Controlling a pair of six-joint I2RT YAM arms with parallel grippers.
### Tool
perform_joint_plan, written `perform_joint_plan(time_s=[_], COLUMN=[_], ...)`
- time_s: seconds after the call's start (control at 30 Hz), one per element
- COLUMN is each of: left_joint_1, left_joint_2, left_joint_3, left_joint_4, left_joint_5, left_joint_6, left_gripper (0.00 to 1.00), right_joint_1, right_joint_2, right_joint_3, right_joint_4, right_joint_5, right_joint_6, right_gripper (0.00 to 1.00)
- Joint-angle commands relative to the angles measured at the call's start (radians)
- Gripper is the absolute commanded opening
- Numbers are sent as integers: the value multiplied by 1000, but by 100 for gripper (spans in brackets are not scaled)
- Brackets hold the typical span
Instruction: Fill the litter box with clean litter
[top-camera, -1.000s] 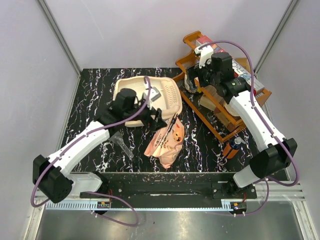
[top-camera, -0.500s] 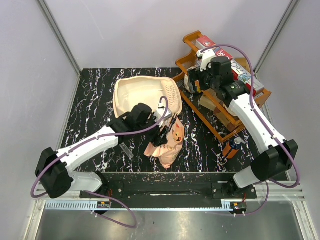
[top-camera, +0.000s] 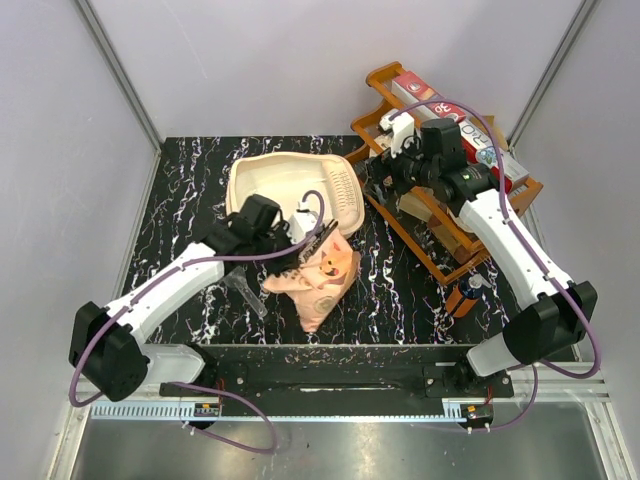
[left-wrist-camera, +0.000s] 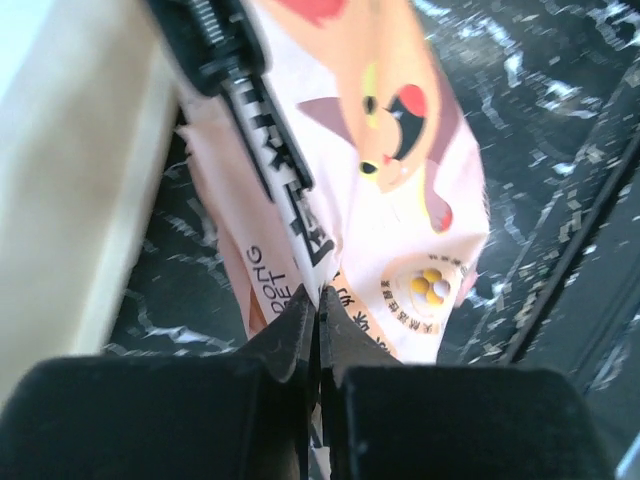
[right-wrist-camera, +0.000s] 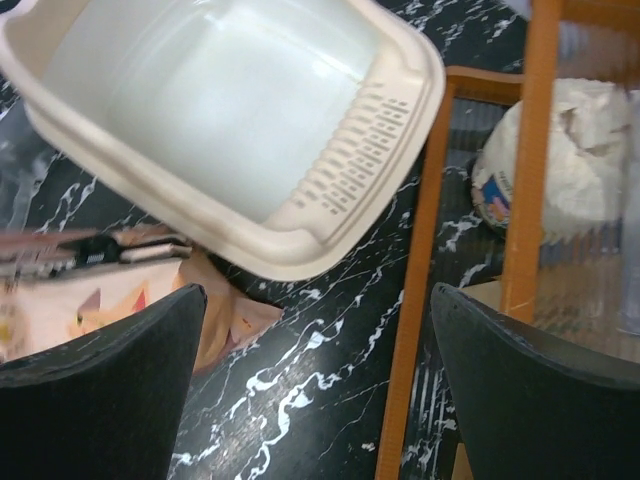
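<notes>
The cream litter box (top-camera: 285, 180) lies empty at the table's back middle; its slotted end (right-wrist-camera: 350, 165) faces the rack. No clean litter shows. My left gripper (top-camera: 298, 248) (left-wrist-camera: 320, 300) is shut on the edge of the pink-orange printed bag (top-camera: 318, 278) (left-wrist-camera: 400, 200), just in front of the box's near wall (left-wrist-camera: 80, 180). A black clip (left-wrist-camera: 240, 100) runs along the bag's top. Open and holding nothing, my right gripper (top-camera: 380, 175) (right-wrist-camera: 318, 300) hovers between the box's right end and the rack.
A brown wooden rack (top-camera: 452, 235) (right-wrist-camera: 525, 150) fills the right side, holding a red box (top-camera: 440, 105) and a crumpled white bag (right-wrist-camera: 560, 160). A clear scoop (top-camera: 245, 290) lies left of the bag. A small blue-orange item (top-camera: 465, 295) sits near the rack's front.
My left gripper came down to the bag, shut on its edge and drew the bag leftward toward the box. The right gripper shifted slightly and stayed open.
</notes>
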Motion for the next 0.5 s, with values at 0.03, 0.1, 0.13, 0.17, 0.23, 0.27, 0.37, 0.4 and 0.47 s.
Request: perform_joint_plan(time_s=[0.03, 0.1, 0.13, 0.17, 0.23, 0.27, 0.37, 0.4, 0.47], left_joint_1=[104, 102, 101, 101, 102, 102, 121, 130, 151], left_joint_2=[-53, -53, -49, -44, -26, -23, -39, -53, -53], left_joint_3=[127, 128, 126, 126, 126, 127, 117, 112, 111], left_joint_4=[-61, -75, -75, -72, -69, -67, -23, -7, 29], left_joint_5=[88, 107, 113, 116, 107, 90, 79, 87, 102], left_joint_6=[377, 491, 513, 534, 524, 516, 479, 470, 464], left_gripper=[0, 0, 0, 0, 0, 0, 0, 0, 0], right_joint_1=[7, 6, 7, 7, 7, 7, 6, 9, 7], right_joint_2=[-3, 3, 4, 6, 9, 9, 15, 17, 18], right_joint_3=[46, 48, 48, 46, 40, 39, 46, 46, 45], right_joint_4=[-30, -33, -42, -45, -59, -67, -113, -125, -143], right_joint_5=[-131, -171, -188, -203, -234, -243, -295, -322, -343], right_joint_6=[-43, -49, -57, -71, -83, -101, -149, -163, -174], right_gripper=[100, 100, 100, 100, 100, 100, 100, 100, 100])
